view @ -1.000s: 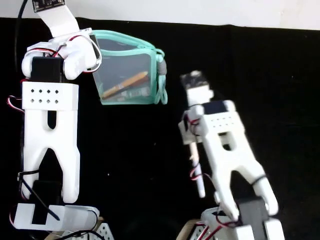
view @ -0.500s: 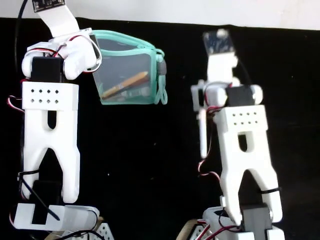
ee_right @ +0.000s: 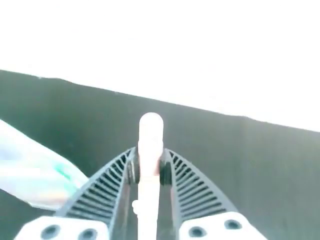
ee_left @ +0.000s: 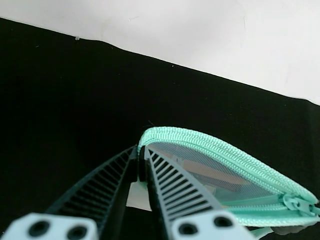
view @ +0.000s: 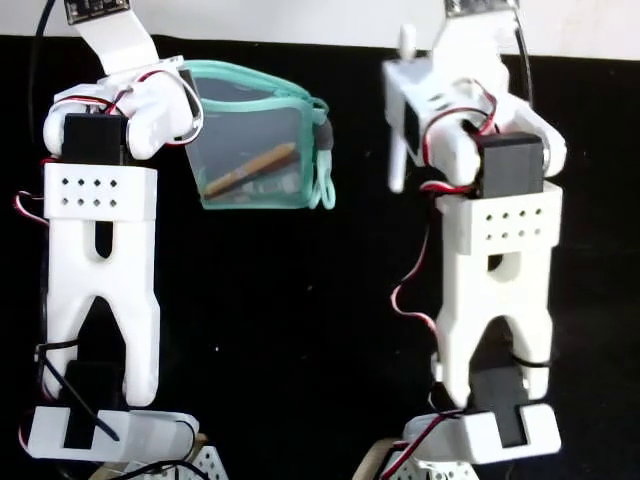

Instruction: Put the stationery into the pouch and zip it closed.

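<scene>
Left gripper (ee_left: pixel 140 151) pinches corner of mint-trimmed pouch (view: pixel 262 120), pencil (view: pixel 250 167) inside; right gripper (ee_right: pixel 149 159) clamps white pen (ee_right: pixel 150 131), well apart, over black tabletop (view: pixel 300 330).

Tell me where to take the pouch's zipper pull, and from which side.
Likely best: pinch the zipper pull from the side away from the left gripper; it sticks out past the pouch's corner there, while that gripper's jaws are shut on the opposite corner.

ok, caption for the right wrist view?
Right arm's jaws shut on a white pen above the black table, pouch nearby.
</scene>
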You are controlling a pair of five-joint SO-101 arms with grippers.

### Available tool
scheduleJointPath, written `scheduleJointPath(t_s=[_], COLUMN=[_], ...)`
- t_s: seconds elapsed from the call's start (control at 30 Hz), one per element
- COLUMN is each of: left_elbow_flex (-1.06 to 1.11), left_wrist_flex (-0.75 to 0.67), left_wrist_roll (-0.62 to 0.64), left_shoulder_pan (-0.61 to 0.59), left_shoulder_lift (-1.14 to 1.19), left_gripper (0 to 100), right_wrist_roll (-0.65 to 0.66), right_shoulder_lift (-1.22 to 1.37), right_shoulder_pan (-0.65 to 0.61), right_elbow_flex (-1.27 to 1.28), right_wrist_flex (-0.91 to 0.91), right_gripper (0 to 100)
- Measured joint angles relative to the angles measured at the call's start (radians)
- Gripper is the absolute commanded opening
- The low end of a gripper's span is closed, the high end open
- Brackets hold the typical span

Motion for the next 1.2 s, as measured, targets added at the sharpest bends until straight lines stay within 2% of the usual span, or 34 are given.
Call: scheduleJointPath(t_s=[0.37, 0.53, 0.97, 1.2], left_elbow_flex=[0.000, 0.000, 0.000, 0.000], left_wrist_flex=[0.000, 0.000, 0.000, 0.000], left_wrist_roll=[0.000, 0.000, 0.000, 0.000], left_shoulder_pan=[0.000, 0.000, 0.000, 0.000], left_shoulder_lift=[0.000, 0.000, 0.000, 0.000], left_gripper=[1, 1, 1, 1], right_wrist_roll=[0.000, 0.038, 0.091, 0.092], right_shoulder_lift=[0.192, 0.264, 0.436, 0.586], right_shoulder_pan=[-0.091, -0.144, -0.336, -0.371], right_elbow_flex=[-0.483, -0.661, -0.839, -0.945], right_wrist_flex=[0.002, -0.054, -0.173, -0.173], right_gripper=[0.6, 0.6, 0.6, 0.6])
